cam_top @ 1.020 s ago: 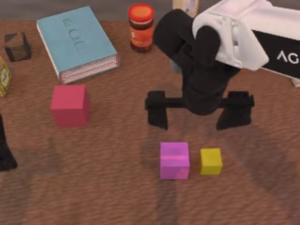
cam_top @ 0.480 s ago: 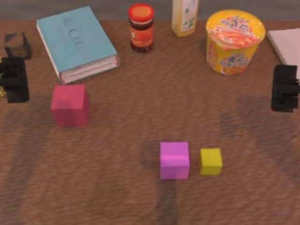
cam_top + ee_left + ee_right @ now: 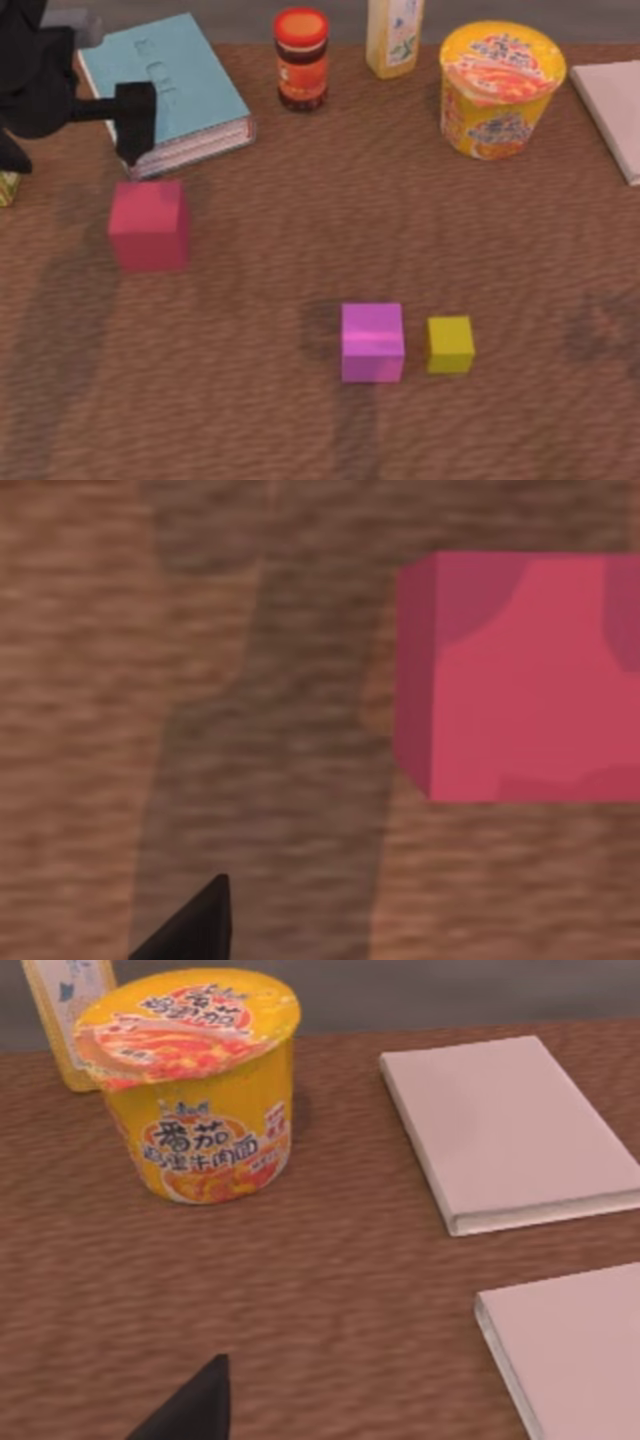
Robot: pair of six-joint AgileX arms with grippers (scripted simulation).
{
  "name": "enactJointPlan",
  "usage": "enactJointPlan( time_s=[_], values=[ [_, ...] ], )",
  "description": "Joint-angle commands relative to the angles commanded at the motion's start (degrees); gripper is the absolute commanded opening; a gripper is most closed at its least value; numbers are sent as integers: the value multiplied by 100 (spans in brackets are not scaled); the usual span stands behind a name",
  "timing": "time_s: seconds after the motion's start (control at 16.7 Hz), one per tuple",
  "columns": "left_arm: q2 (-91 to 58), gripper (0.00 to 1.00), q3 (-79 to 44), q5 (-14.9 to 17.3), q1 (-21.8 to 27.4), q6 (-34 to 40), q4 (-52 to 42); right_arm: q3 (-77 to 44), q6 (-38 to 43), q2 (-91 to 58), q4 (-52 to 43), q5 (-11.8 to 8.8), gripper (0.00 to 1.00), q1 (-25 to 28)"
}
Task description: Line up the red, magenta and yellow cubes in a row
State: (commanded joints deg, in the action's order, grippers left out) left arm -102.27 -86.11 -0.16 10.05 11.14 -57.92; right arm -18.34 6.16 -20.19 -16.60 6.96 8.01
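The red cube (image 3: 150,222) stands alone at the left of the table and fills much of the left wrist view (image 3: 520,675). The magenta cube (image 3: 372,342) and the yellow cube (image 3: 450,344) sit side by side near the front middle, a small gap between them. My left gripper (image 3: 72,135) hovers open at the back left, just behind the red cube, with one finger (image 3: 135,118) over the blue book's edge. Nothing is between its fingers. My right arm is out of the top view; its wrist view shows one fingertip (image 3: 195,1405) above bare table.
Along the back stand a blue book (image 3: 170,85), a red-lidded jar (image 3: 302,58), a yellow bottle (image 3: 394,35) and a noodle cup (image 3: 500,88). A white book (image 3: 610,105) lies at the right edge, with a second white book (image 3: 575,1355) beside it.
The right arm has pulled back from over the magenta and yellow cubes and left the top view. The left arm has come in over the back left, behind the red cube.
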Motion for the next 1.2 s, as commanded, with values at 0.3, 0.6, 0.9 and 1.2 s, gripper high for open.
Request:
enactJointPlan(
  time_s=[0.3, 0.6, 0.9, 1.2],
  values=[
    [-1872, 100, -1658, 22, 189, 216, -1015, 1398, -489, 1524, 1202, -468, 100, -561],
    [-2495, 100, -2266, 34, 257, 292, -1362, 1834, -616, 2019, 1660, -696, 100, -743],
    [-2497, 100, -2241, 34, 228, 285, -1335, 1834, -616, 2019, 1660, -696, 100, -743],
    [-2747, 100, -1605, 37, 242, 274, -427, 1834, -616, 2019, 1660, -696, 100, -743]
  ],
)
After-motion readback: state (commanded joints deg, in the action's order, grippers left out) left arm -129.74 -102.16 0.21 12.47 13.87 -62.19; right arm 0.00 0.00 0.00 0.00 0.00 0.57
